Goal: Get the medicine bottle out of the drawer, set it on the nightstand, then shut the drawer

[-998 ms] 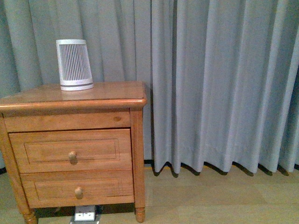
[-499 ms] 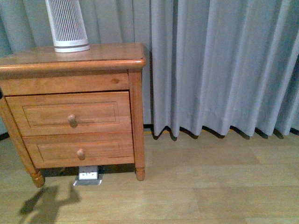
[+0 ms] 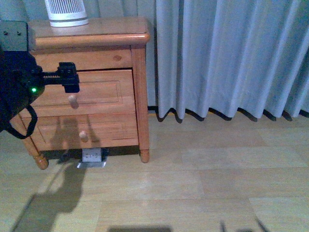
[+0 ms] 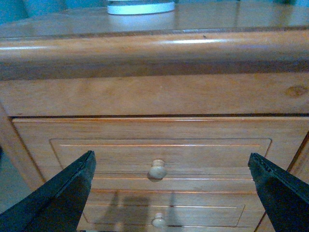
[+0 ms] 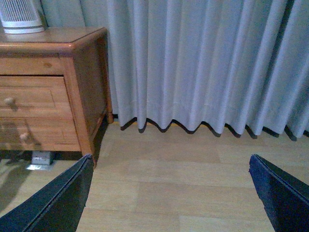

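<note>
The grey curtain (image 3: 222, 58) and pale floor (image 3: 193, 183) fill most of my front view. The nightstand (image 3: 111, 26) sits off to the left, which I take to be why the left arm is the one working. A white ribbed appliance (image 3: 66, 12) stands at the back of its top, leaving bare wood in front where I judge the bottle can go. The drawer (image 3: 104, 89) is fully shut, so the medicine bottle is out of sight, presumably inside. My left gripper (image 3: 70, 77) hangs just in front of the drawer face, a little above the knob (image 3: 73, 101). Its jaws are spread wide and empty, set level to bracket the knob on both sides. My right gripper (image 5: 170, 159) is parked over open floor well apart from the cabinet, also gaping and holding nothing, out of the way. The next move calls for closing in and pinching that small knob squarely.
</note>
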